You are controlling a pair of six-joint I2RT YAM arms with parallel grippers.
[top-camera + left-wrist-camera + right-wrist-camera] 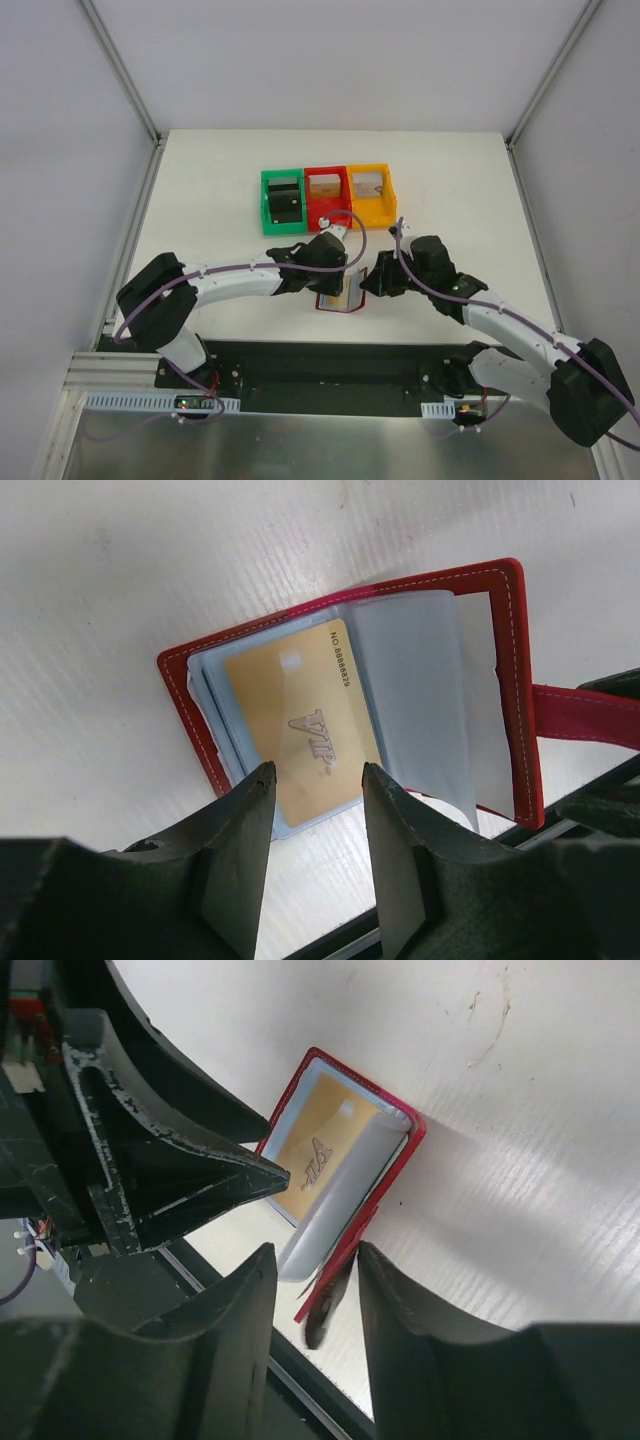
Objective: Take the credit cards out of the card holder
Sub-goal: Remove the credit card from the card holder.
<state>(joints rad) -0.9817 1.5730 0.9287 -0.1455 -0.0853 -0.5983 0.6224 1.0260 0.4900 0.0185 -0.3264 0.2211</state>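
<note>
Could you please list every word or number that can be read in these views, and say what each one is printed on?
"VIP": large letters in the middle of the gold card, which lies in the open card holder; it appears sideways in the left wrist view.
"NO 8888...": small number along the same card's edge; the last digits are too small to be sure of.
Nothing else in any view carries readable text.

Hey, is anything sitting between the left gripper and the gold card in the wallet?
Nothing visible. The open left gripper hangs over the near end of the gold card, which faces up in the opened card holder.
</note>
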